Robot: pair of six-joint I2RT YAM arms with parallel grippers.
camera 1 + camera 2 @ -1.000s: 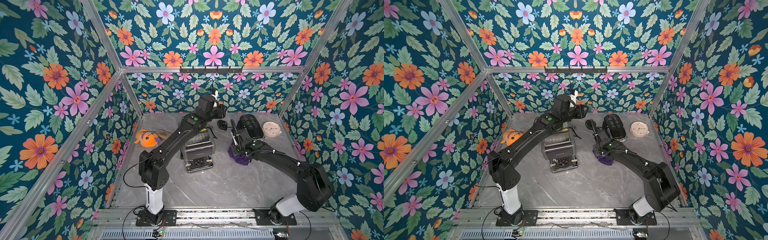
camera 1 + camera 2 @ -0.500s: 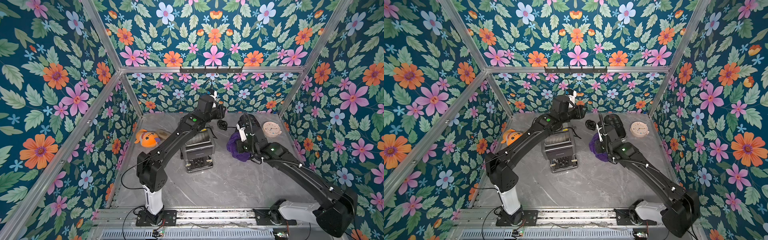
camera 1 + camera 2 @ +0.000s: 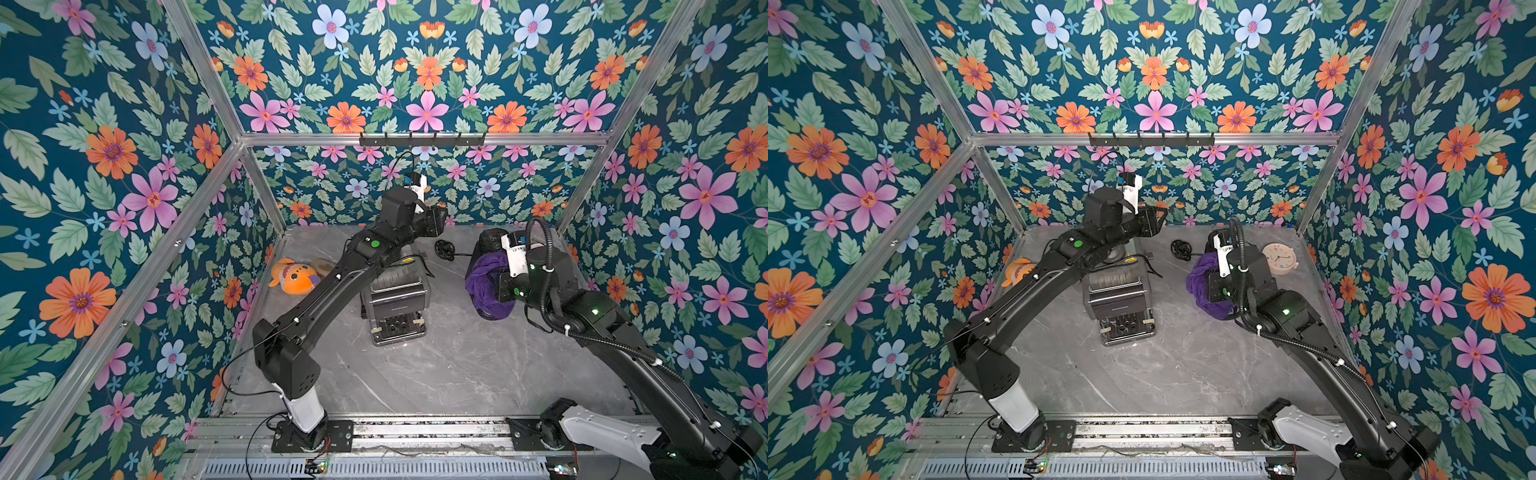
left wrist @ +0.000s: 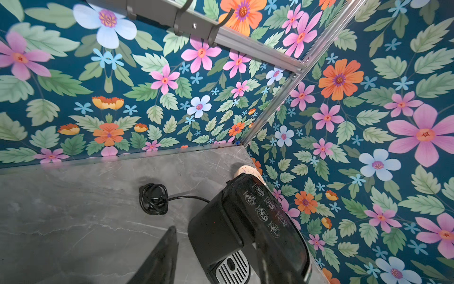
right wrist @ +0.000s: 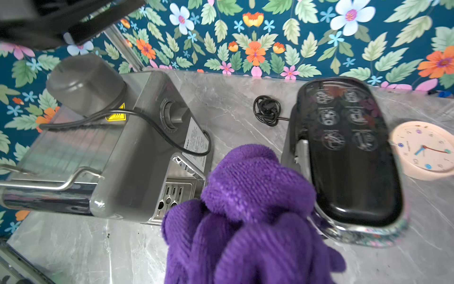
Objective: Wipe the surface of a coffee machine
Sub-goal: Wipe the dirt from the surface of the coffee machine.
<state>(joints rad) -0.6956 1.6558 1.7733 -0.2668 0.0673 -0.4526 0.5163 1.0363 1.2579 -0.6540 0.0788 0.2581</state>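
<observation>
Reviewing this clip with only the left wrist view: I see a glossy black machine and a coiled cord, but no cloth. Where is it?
Observer: The fuzzy purple cloth is bunched in the right gripper, which is shut on it.
Operator: Near that black machine?
Observer: Yes, the cloth is held right beside the glossy black machine; whether they touch cannot be told.
Operator: Any other machine?
Observer: A brushed silver espresso machine stands in the middle, below the left arm.
</observation>
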